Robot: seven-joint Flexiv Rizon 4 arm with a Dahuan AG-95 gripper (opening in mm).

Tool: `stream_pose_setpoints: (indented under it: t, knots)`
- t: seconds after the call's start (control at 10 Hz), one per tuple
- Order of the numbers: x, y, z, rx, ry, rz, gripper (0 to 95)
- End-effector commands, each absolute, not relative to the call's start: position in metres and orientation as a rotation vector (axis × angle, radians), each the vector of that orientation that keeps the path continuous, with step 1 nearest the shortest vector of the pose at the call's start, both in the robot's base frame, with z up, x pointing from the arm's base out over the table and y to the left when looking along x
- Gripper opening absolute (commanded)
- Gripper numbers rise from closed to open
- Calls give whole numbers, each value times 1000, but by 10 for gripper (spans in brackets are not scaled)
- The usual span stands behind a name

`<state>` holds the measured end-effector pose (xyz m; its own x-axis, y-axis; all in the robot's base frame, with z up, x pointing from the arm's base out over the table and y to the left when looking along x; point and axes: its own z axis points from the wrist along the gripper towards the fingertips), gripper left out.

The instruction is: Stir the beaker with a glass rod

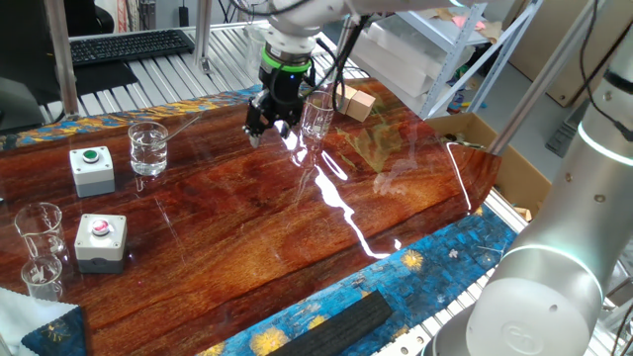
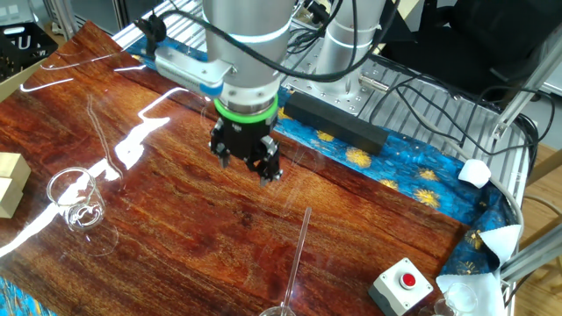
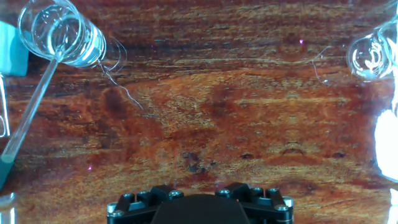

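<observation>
The beaker [image 1: 148, 148] stands on the wooden table at the left, with the glass rod [image 1: 183, 125] leaning in it and sticking out toward the gripper. My gripper [image 1: 265, 127] hovers over the table to the beaker's right, open and empty, well apart from the rod. In the other fixed view the gripper [image 2: 248, 167] is above bare wood, the rod [image 2: 299, 250] rises from the beaker's rim [image 2: 277, 311] at the bottom edge. In the hand view the beaker [image 3: 59, 34] is top left and the rod [image 3: 31, 106] slants down to the left. The fingertips are out of that view.
A taller narrow glass [image 1: 317, 114] stands just right of the gripper, also in the other fixed view [image 2: 75, 197] and the hand view [image 3: 373, 53]. Two button boxes [image 1: 91, 168] [image 1: 102, 240] and two small beakers [image 1: 38, 227] sit left. Wooden blocks [image 1: 356, 104] lie behind.
</observation>
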<state>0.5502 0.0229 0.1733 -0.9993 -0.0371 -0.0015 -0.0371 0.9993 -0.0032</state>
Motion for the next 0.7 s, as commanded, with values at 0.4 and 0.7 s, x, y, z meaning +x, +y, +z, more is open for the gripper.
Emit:
stream_pose_setpoints:
  t: [0.4, 0.7]
  knots:
    - [551, 23, 174, -67, 3153, 17, 570]
    - [551, 23, 174, -63, 3160, 6, 570]
